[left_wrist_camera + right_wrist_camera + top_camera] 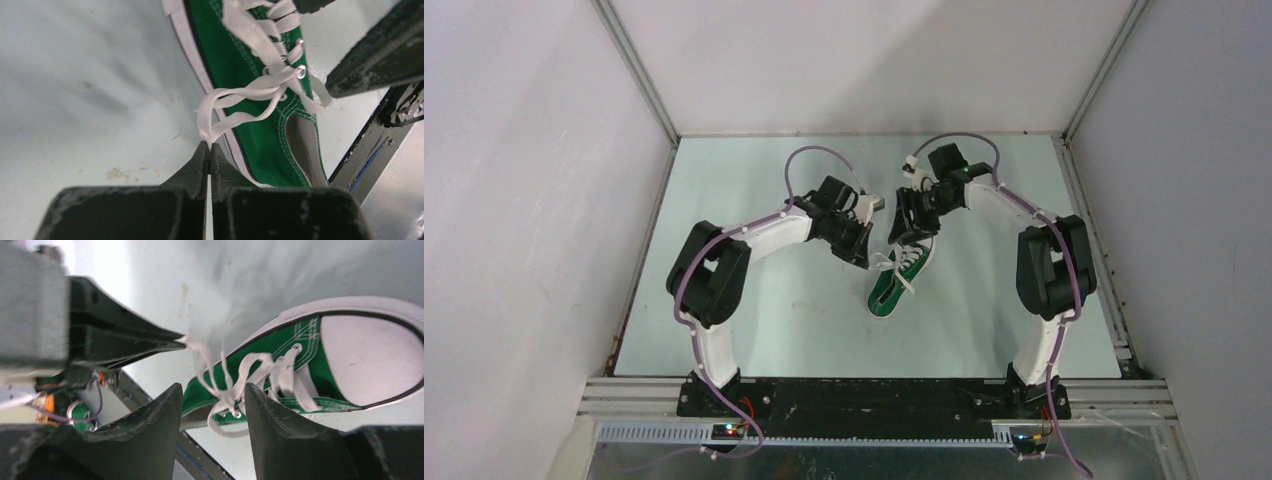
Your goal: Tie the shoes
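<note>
The green sneaker (899, 280) with white toe cap and white laces lies on the table, toe toward the back. My left gripper (209, 146) is shut on a loop of the white lace (235, 100), pulled out to the shoe's left side; it also shows in the top view (867, 260). My right gripper (212, 395) is open and hovers just above the lace crossing near the top eyelets (232, 400), with lace strands between its fingers. In the top view the right gripper (902, 232) is over the shoe's toe end. The shoe also shows in the right wrist view (300, 350).
The pale green table (754, 320) is walled at the back and both sides, with metal rails (634, 260) along its edges. Both arms arch inward over the table's middle, close together.
</note>
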You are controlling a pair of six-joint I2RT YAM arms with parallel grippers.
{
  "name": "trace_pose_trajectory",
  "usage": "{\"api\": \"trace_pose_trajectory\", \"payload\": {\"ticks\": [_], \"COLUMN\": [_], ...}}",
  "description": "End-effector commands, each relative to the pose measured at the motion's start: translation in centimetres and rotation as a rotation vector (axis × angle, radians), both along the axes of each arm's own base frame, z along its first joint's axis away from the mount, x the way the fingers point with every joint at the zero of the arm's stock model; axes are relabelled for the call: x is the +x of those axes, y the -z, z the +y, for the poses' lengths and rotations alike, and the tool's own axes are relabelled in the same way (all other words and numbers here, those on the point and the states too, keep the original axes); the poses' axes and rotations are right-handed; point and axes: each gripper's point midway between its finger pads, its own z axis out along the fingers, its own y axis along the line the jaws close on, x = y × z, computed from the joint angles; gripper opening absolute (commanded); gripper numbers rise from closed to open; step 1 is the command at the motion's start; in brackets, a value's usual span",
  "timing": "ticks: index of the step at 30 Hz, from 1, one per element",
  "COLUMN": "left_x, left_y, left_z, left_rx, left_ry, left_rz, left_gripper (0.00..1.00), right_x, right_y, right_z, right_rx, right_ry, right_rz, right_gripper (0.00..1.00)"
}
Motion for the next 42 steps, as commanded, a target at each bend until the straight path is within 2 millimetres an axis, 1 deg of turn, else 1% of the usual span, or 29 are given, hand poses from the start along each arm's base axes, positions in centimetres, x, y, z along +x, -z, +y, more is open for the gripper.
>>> {"api": "trace_pose_trajectory", "payload": {"ticks": [1, 2, 3, 5, 6, 9, 12, 15, 22, 24, 25, 26, 27, 28, 29, 30, 31, 32, 33, 34, 35, 36, 37, 38, 39, 40, 41, 42], "left_x": [2.5, 2.7, 2.5, 1.8, 1.6, 1.2, 1.1, 1.1, 1.6, 1.7, 1.8, 2.0, 2.2, 2.5, 2.6, 2.8, 2.8, 3.0, 3.0, 3.1, 3.1, 3.1, 3.1, 3.2, 3.1, 3.2, 3.0, 2.9], "left_y": [-2.4, -2.6, -2.7, -3.0, -3.3, -3.2, -3.0, -2.9, -2.4, -2.3, -2.2, -2.1, -2.1, -2.0, -1.9, -1.8, -1.5, -1.3, -1.1, -0.8, -0.6, -0.2, 0.0, 0.4, 0.7, 1.2, 1.6, 1.9], "left_z": [0.9, 0.8, 0.7, 0.0, -0.3, -0.7, -0.9, -0.9, -0.4, -0.3, -0.2, 0.0, 0.1, 0.5, 0.7, 1.2, 1.5, 2.0, 2.3, 2.8, 3.1, 3.6, 3.9, 4.4, 4.8, 5.3, 5.9, 6.3], "left_rx": [0.052, 0.046, 0.038, -0.003, -0.024, -0.042, -0.048, -0.05, -0.014, -0.003, 0.001, 0.013, 0.02, 0.042, 0.055, 0.077, 0.091, 0.114, 0.127, 0.153, 0.166, 0.19, 0.207, 0.237, 0.259, 0.289, 0.319, 0.337], "left_ry": [-0.126, -0.127, -0.119, -0.078, -0.06, -0.035, -0.027, -0.026, -0.062, -0.069, -0.073, -0.082, -0.088, -0.103, -0.112, -0.125, -0.127, -0.141, -0.145, -0.157, -0.157, -0.164, -0.164, -0.176, -0.175, -0.183, -0.185, -0.187], "left_rz": [-0.013, -0.012, -0.006, 0.021, 0.033, 0.057, 0.07, 0.073, 0.064, 0.057, 0.054, 0.046, 0.04, 0.026, 0.02, 0.003, -0.005, -0.017, -0.023, -0.032, -0.037, -0.046, -0.051, -0.059, -0.058, -0.062, -0.058, -0.053], "left_gripper": [0.0, 0.0, 0.0, 0.0, 0.0, 0.0, 0.0, 0.0, 0.0, 0.0, 0.0, 0.0, 0.0, 0.0, 0.0, 0.0, 0.0, 0.0, 0.0, 0.0, 0.0, 0.0, 0.0, 0.0, 0.0, 0.0, 0.0, 0.0], "right_x": [3.0, 3.3, 3.5, 3.7, 3.6, 3.6, 3.2, 2.9, 2.1, 1.9, 1.9, 2.1, 2.4, 2.7, 3.2, 3.2, 3.6, 3.3, 3.3, 2.9, 2.4, 1.2, 0.8, -0.5, -0.7, -1.6, -2.2, -2.3], "right_y": [1.2, 1.1, 1.4, 1.9, 2.1, 2.4, 2.8, 3.5, 5.1, 5.3, 5.3, 4.9, 4.6, 3.5, 2.1, 1.6, 0.0, -0.1, -1.0, -0.6, -0.9, 0.3, 0.5, 2.0, 2.4, 3.8, 4.8, 5.2], "right_z": [-0.4, -0.4, -0.5, -0.6, -0.5, 0.0, 0.3, -0.2, -0.4, -0.2, -0.2, -0.4, -0.7, -0.9, -1.4, -1.9, -2.7, -3.5, -4.5, -5.6, -6.1, -6.5, -7.1, -7.8, -8.1, -8.9, -9.1, -9.4], "right_rx": [-0.181, -0.197, -0.242, -0.288, -0.298, -0.316, -0.347, -0.403, -0.462, -0.46, -0.459, -0.461, -0.462, -0.451, -0.436, -0.433, -0.42, -0.424, -0.417, -0.421, -0.414, -0.412, -0.403, -0.419, -0.406, -0.419, -0.421, -0.418], "right_ry": [0.132, 0.132, 0.141, 0.147, 0.144, 0.129, 0.112, 0.117, 0.084, 0.072, 0.066, 0.071, 0.082, 0.096, 0.117, 0.126, 0.155, 0.166, 0.191, 0.204, 0.209, 0.192, 0.195, 0.18, 0.186, 0.183, 0.181, 0.183], "right_rz": [-0.056, -0.073, -0.089, -0.105, -0.109, -0.123, -0.134, -0.132, -0.108, -0.104, -0.108, -0.122, -0.132, -0.16, -0.187, -0.198, -0.227, -0.225, -0.236, -0.211, -0.208, -0.167, -0.15, -0.108, -0.098, -0.061, -0.037, -0.029], "right_gripper": [0.52, 0.52, 0.52, 0.52, 0.51, 0.51, 0.5, 0.48, 0.43, 0.36, 0.27, 0.21, 0.07, 0.02, 0.0, 0.0, 0.0, 0.0, 0.0, 0.0, 0.0, 0.0, 0.0, 0.0, 0.0, 0.0, 0.0, 0.0]}}
